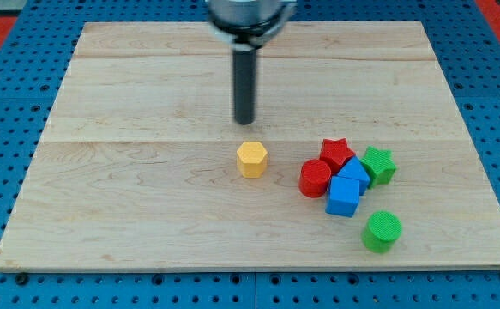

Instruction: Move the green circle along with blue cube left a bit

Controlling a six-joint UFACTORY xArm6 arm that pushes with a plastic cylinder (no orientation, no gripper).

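The green circle [382,231] lies near the board's lower right. The blue cube [344,196] sits just up and left of it, touching a second blue block [353,172] above it. My tip [244,122] is well to the upper left of both, just above a yellow hexagon [252,159] and apart from every block.
A red cylinder [315,178], a red star [336,154] and a green star [378,165] crowd around the blue blocks. The wooden board [147,197] lies on a blue pegboard; its front edge is close to the green circle.
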